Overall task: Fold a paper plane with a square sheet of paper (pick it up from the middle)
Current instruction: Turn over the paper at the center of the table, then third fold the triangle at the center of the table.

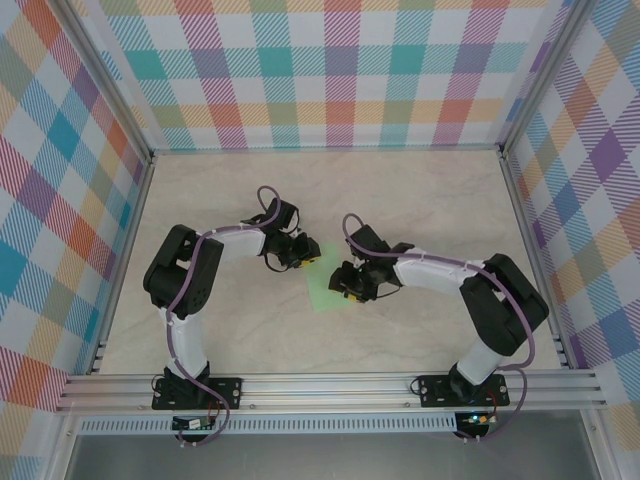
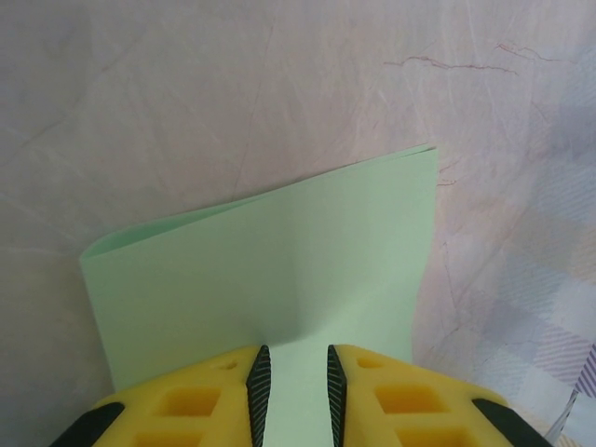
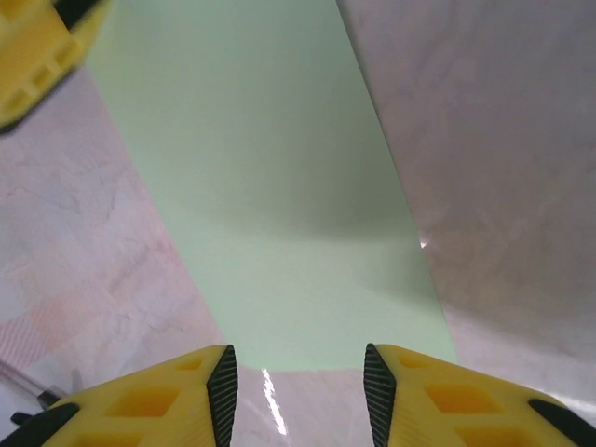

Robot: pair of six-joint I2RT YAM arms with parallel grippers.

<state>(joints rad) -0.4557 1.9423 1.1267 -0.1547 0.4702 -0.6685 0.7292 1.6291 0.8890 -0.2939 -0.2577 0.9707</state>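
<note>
My left pincer point(image 2: 295, 365), barely parted, at edge of folded square sheet of paper point(image 2: 279, 270) — right pincer point(image 3: 300, 371) open above it; keep edges matched, press crease.

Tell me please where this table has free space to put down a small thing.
Free: the far strip of the table between the arms and the back wall; also the near strip between the two arm bases, before the square sheet of paper. Crowded: the middle, where the left pincer and the right pincer meet over the sheet.
</note>
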